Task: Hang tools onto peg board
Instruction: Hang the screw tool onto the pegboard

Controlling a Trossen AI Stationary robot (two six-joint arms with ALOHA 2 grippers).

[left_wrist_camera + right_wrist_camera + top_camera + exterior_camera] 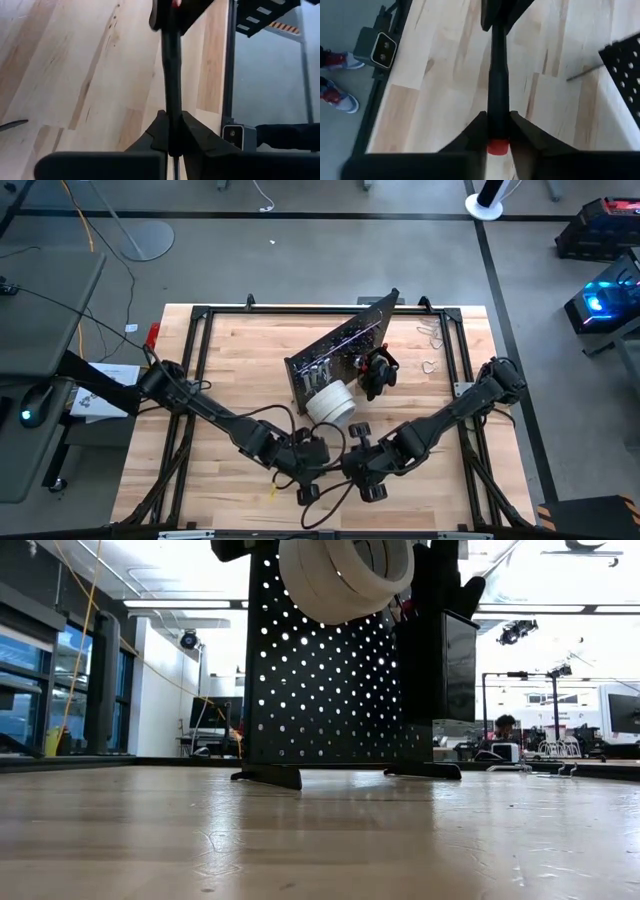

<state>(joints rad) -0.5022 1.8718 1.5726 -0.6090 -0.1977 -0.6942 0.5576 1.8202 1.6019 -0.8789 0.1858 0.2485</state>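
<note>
- The left gripper (pixel 172 145) is closed on the thin shaft end of a dark-handled screwdriver (pixel 172 75), and the right gripper (pixel 497 135) pinches the same tool at its handle, near the red cap
- Both meet well above the near-middle of the wooden table (pixel 200 390), in front of the peg board (pixel 340 350)
- Judged risk: with two grips on one slim tool, any opposing pull could twist it or let it slip from the narrower shaft hold
- If the right jaws release before the left hold is firm, the screwdriver likely drops to the table
- The tape rolls (pixel 330 402) hang on the board just beyond; a careless lift could knock them
</note>
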